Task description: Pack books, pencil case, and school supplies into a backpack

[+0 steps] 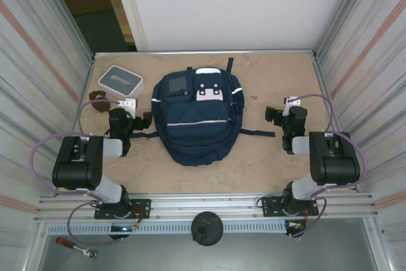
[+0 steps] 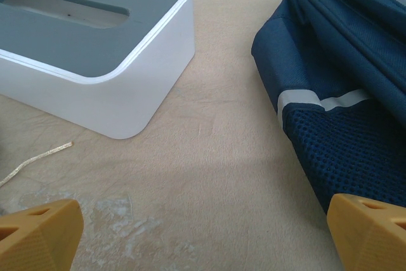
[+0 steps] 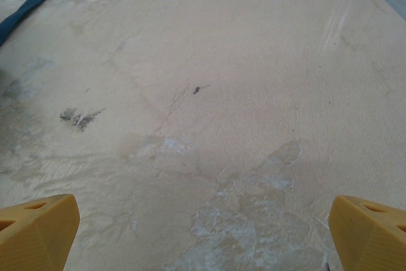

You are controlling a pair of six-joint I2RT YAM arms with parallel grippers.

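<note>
The navy-blue backpack (image 1: 196,115) lies flat in the middle of the table, front side up, with its white buckle tabs and grey patch towards the back. My left gripper (image 1: 132,117) hovers just left of it and stands open over bare table. In the left wrist view its yellow fingertips (image 2: 44,233) are far apart, with the backpack's side (image 2: 336,80) at the right. My right gripper (image 1: 285,113) stands open to the right of the backpack, and nothing lies between its fingertips (image 3: 371,233). The books, pencil case and school supplies are out of view.
A white-and-grey square box (image 1: 122,82) stands at the back left, close ahead of the left gripper (image 2: 95,49). A dark brown thing (image 1: 98,98) lies at the table's left edge. A backpack strap (image 1: 257,133) trails to the right (image 3: 28,4). Metal walls enclose both sides.
</note>
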